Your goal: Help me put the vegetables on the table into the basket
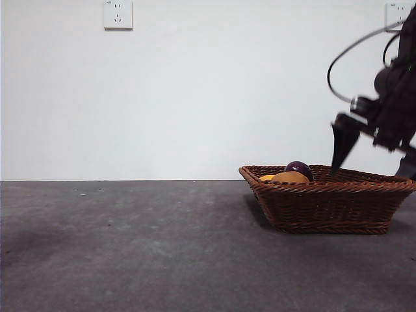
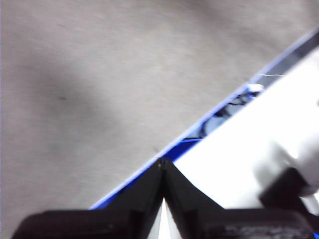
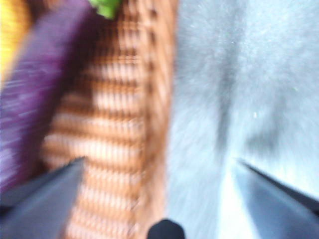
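Note:
The brown wicker basket (image 1: 328, 207) stands on the dark grey table (image 1: 130, 247) at the right. Inside it show the purple eggplant (image 1: 299, 170), the tan potato (image 1: 290, 177) and a bit of the yellow-orange vegetable (image 1: 266, 177). My right gripper (image 1: 374, 153) hovers open over the basket's far right rim, with nothing in it. Its blurred wrist view shows the eggplant (image 3: 35, 94) with its green stem, a yellow piece (image 3: 12, 35), the basket's woven wall (image 3: 119, 124) and the table (image 3: 249, 74), between the open jaws (image 3: 159, 172). My left gripper (image 2: 163, 167) is shut, away over the table's edge.
A white wall with a socket (image 1: 117, 14) rises behind the table. The left wrist view shows the table's surface (image 2: 99, 89), a blue strip along its edge (image 2: 199, 129) and a white area beyond it.

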`<move>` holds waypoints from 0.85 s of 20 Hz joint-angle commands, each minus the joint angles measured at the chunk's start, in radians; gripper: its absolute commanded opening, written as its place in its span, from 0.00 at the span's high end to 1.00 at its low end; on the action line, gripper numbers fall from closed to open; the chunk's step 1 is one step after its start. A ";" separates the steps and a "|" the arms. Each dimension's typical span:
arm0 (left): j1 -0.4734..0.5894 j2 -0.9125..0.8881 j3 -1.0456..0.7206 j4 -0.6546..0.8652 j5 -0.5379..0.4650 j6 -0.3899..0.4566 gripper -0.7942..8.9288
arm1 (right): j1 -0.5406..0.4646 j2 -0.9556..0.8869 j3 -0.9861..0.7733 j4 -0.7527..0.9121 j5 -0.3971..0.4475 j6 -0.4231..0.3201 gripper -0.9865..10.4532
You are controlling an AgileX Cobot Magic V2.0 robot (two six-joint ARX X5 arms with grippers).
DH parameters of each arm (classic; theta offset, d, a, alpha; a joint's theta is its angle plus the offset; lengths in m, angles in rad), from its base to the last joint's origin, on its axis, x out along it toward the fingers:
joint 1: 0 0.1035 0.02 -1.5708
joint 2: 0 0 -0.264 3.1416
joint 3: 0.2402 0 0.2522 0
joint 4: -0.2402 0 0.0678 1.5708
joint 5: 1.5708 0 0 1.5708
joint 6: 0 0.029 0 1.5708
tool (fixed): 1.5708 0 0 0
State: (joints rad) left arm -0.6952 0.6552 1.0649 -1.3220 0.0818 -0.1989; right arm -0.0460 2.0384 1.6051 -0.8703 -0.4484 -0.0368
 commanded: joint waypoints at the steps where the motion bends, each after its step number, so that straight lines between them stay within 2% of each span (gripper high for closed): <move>1: -0.002 0.000 -0.002 0.006 -0.098 0.021 0.92 | 0.000 -0.151 0.015 -0.019 -0.003 0.003 0.39; 3: -0.002 0.000 -0.002 0.011 -0.192 0.011 0.92 | 0.000 -0.336 0.015 -0.115 0.014 -0.011 0.56; 4: -0.002 0.000 -0.002 0.035 -0.191 0.009 0.92 | 0.000 -0.436 0.015 -0.177 0.018 -0.055 0.70; 5: -0.002 0.000 -0.002 0.075 -0.191 0.009 0.92 | 0.001 -0.530 0.015 -0.227 0.024 -0.065 0.85; 6: -0.002 0.000 -0.002 0.121 -0.190 0.009 0.92 | 0.001 -0.619 0.015 -0.272 0.023 -0.064 0.93; 9: -0.002 0.008 -0.002 0.237 -0.168 0.010 0.92 | 0.001 -0.851 0.015 -0.366 0.031 -0.064 0.92; 13: -0.002 0.028 -0.002 0.295 -0.167 0.028 0.93 | 0.000 -1.066 0.015 -0.501 0.034 -0.061 0.92; 17: -0.002 0.028 -0.001 0.315 -0.115 0.068 0.92 | 0.000 -1.237 0.011 -0.505 0.069 -0.042 0.92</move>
State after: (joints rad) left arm -0.6952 0.6853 1.0649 -1.0153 -0.0380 -0.1532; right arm -0.0460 0.8017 1.6222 -1.3540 -0.3817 -0.0864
